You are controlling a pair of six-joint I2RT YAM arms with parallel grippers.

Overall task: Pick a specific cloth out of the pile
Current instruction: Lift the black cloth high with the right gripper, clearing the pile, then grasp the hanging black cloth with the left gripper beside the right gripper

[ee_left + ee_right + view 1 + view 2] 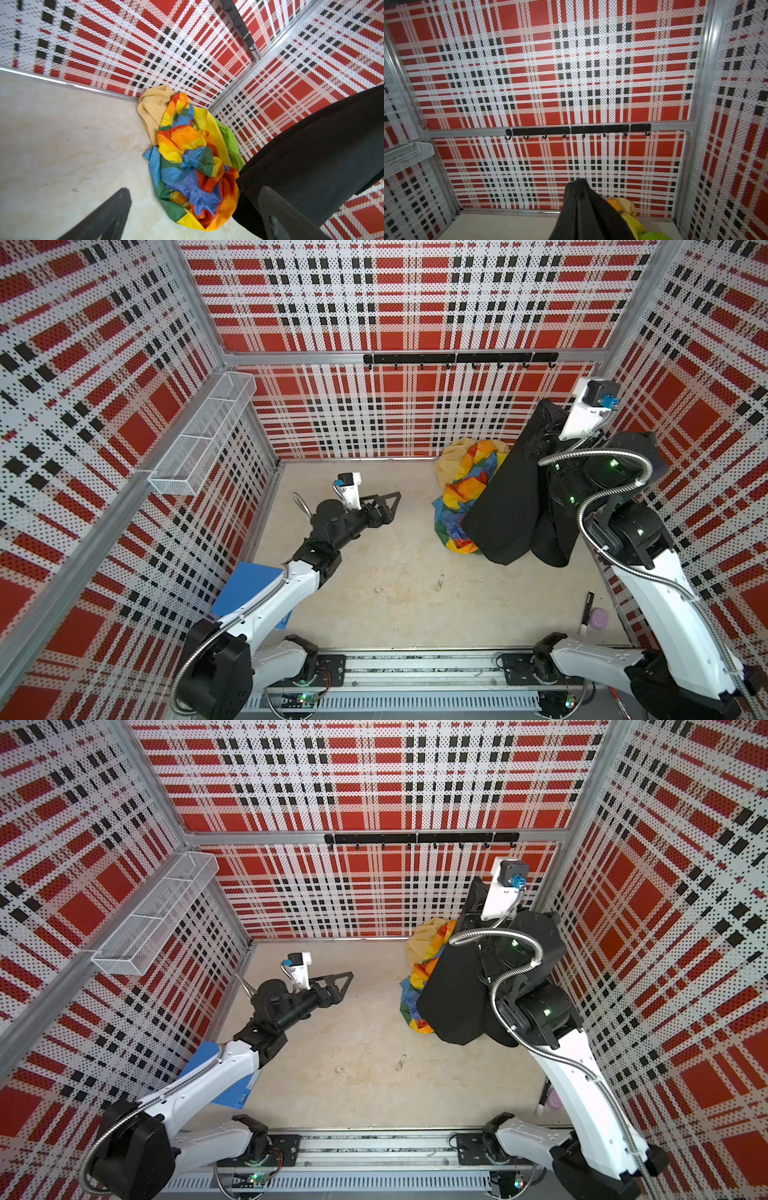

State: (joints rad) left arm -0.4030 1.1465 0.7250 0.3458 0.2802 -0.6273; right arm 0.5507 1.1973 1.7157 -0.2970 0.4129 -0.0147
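One black cloth (505,510) hangs bunched from the clamped right gripper (543,416), held high beside the pile (461,485) in the far right corner, its lower folds seemingly touching the rainbow cloth (187,158). Empty left gripper (389,506) waits well apart, jaws wide. Risk: the trailing hem snags and drags the rainbow cloth along, or the pinch slips.

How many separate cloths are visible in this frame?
4. The black cloth hangs from the right gripper; the rainbow cloth, pale yellow cloth and lime green cloth lie heaped in the far right corner. More may be hidden underneath.
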